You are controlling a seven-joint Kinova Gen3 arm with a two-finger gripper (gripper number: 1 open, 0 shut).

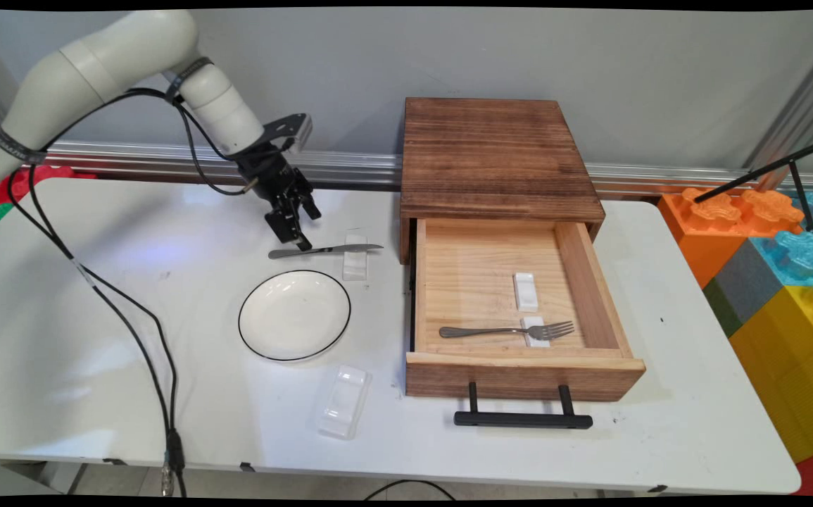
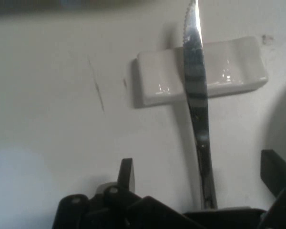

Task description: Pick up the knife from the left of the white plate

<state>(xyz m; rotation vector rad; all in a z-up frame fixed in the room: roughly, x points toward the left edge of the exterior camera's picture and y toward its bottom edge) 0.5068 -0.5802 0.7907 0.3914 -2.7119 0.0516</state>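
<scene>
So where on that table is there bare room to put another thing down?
Bare room: the table's left part beyond the plate, and the strip right of the open drawer. Crowded: between plate and drawer, with the knife on its white rest, the gripper and a clear plastic holder.

white arm reaching in from upper left, wrist angled down, black gripper [image 1: 296,227] low over the table, fingers [image 2: 126,174] spread apart
</scene>
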